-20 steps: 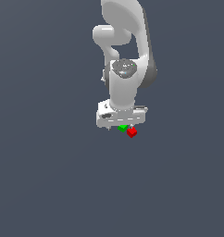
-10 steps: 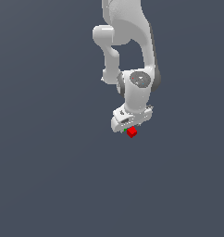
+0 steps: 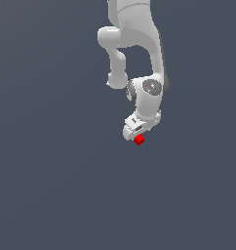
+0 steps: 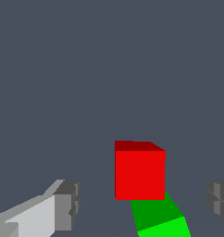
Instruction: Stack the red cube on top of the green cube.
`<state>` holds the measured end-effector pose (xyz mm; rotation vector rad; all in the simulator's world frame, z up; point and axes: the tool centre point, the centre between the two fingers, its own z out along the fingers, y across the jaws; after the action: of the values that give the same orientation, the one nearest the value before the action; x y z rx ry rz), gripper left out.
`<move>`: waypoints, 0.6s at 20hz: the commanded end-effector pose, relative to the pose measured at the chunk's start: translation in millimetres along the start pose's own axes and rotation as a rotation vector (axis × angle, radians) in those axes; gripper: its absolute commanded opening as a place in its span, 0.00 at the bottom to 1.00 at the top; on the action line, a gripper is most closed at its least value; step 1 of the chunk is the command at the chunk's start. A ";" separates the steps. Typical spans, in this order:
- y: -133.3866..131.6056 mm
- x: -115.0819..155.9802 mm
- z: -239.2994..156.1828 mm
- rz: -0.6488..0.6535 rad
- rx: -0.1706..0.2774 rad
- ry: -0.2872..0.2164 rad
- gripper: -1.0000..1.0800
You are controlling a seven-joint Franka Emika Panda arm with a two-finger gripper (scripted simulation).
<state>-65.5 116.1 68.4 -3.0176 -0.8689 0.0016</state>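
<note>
The red cube [image 3: 138,140] lies on the dark grey floor just below the white hand in the exterior view. The green cube is hidden behind the hand there. In the wrist view the red cube [image 4: 140,171] stands right against the green cube [image 4: 158,217]; I cannot tell from these frames whether the two touch. My gripper [image 3: 134,133] hangs low over both cubes. Its grey fingertips [image 4: 68,203] are wide apart, one on either side of the cubes, so the gripper [image 4: 142,202] is open and holds nothing.
The arm's white links [image 3: 134,49] rise above the hand in the exterior view. Around the cubes there is only plain dark grey floor [image 3: 51,185].
The hand has turned about its wrist and shifted toward the exterior view's right. The green cube, visible beside the red one a second ago, is now covered by the hand.
</note>
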 end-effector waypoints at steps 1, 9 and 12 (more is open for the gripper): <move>-0.3 -0.3 0.7 -0.005 -0.001 0.001 0.96; 1.9 0.2 2.0 0.006 -0.001 0.000 0.96; 2.0 0.0 10.6 0.006 -0.001 0.000 0.96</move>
<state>-64.0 114.7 62.4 -3.0214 -0.8605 -0.0012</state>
